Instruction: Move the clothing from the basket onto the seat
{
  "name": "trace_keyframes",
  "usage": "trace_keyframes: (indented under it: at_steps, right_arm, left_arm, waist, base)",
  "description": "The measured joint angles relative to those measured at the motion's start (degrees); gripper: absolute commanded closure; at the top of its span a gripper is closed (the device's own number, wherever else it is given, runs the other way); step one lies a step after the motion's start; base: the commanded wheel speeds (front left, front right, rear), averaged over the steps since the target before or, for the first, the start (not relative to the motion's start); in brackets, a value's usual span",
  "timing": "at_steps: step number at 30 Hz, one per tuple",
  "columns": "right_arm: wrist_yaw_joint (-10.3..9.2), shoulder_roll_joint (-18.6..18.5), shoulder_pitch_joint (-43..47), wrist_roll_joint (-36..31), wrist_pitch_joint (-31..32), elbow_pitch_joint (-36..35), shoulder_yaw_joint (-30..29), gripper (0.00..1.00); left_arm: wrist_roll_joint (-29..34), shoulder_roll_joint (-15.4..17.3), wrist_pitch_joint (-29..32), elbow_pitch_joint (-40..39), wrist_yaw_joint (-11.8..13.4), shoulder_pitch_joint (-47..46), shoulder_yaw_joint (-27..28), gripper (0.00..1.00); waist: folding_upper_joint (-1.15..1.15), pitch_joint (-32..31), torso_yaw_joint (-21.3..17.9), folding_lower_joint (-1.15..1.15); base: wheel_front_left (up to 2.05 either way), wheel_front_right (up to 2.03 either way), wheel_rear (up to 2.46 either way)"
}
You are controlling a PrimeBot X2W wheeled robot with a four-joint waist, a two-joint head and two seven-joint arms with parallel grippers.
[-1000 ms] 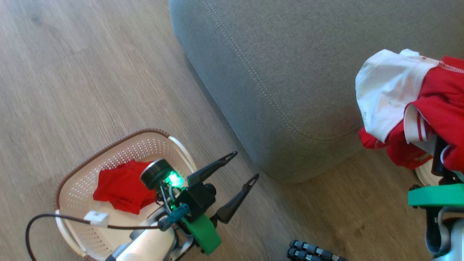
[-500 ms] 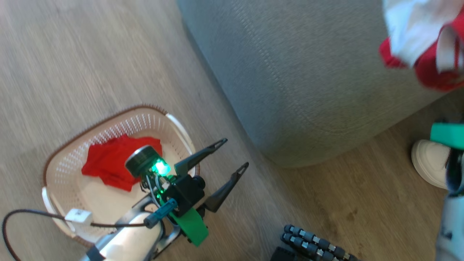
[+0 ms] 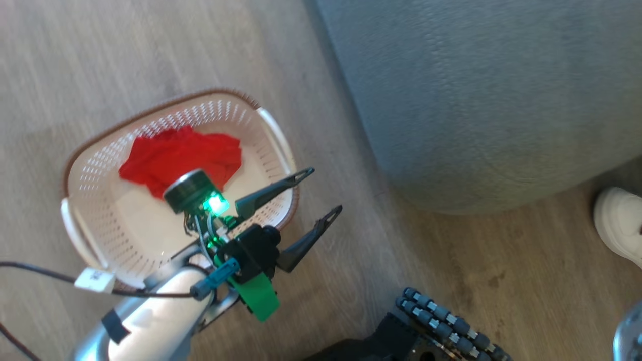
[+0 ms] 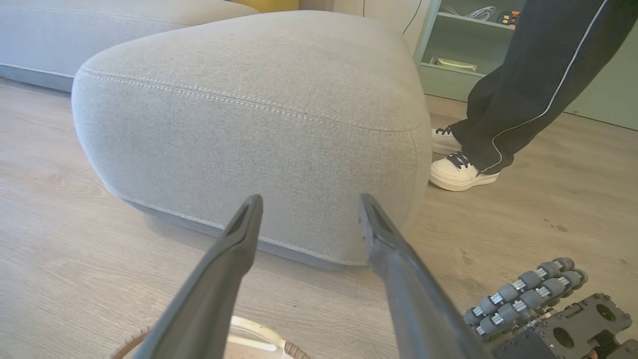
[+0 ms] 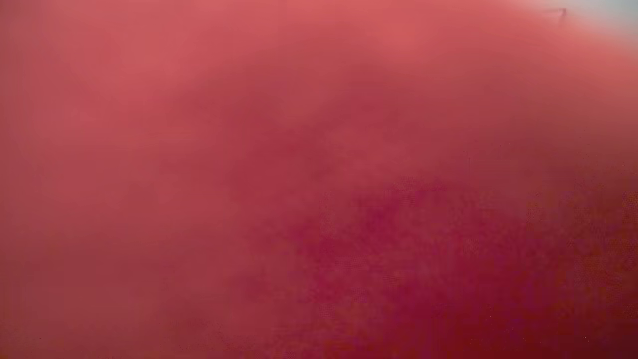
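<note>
A small cream perforated plastic basket point(image 3: 95, 170) with a brown rim sits on the pale wood floor point(image 3: 125, 50), a crumpled plain red garment point(image 3: 180, 155) inside. The left gripper point(image 3: 325, 190) hovers over its right rim, fingers spread. A large grey upholstered seat point(image 3: 476, 100) lies beyond.

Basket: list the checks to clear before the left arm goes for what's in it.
1. Left pincer open: ok.
2. Plain red garment lying loose in the basket: ok.
3. Seat top bare where visible: ok.
4. Person's shoe close beside the seat: not ok.
5. Right pincer's hold on its load: ok; red fabric is blurred against its camera.
</note>
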Motion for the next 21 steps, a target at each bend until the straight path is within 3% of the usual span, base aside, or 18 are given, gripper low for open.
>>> trace_keyframes:
  at_steps: [8,10,14,21]
  right_arm:
    - [0.0,-3.8,-11.5,1.3,0.0,16.3,-5.7,1.0]
    - [0.0,-5.7,-15.5,1.3,0.0,24.8,-8.3,1.0]
    - [0.0,-8.1,-19.3,0.1,0.0,35.4,-12.4,1.0]
    - [0.0,-8.4,-22.0,-4.5,0.1,45.1,-18.6,1.0]
  left_arm:
    - [-0.1,0.1,0.0,-0.8,0.0,-3.2,-0.7,0.0]
    - [-0.1,0.1,0.0,-0.9,0.0,-3.3,-1.4,0.0]
    - [-0.1,0.1,0.0,-1.1,0.0,-3.5,-2.3,0.0]
    - [-0.5,-0.1,0.0,-1.2,0.0,-4.8,-2.6,0.0]
  waist:
    - [0.0,4.1,4.6,0.0]
    - [0.0,5.3,6.0,0.0]
    - [0.0,6.7,7.7,0.0]
    - [0.0,8.4,9.9,-0.01]
  base:
    - [0.0,0.0,0.0]
    - [0.0,0.0,0.0]
    - [0.0,0.0,0.0]
    - [0.0,0.0,0.0]
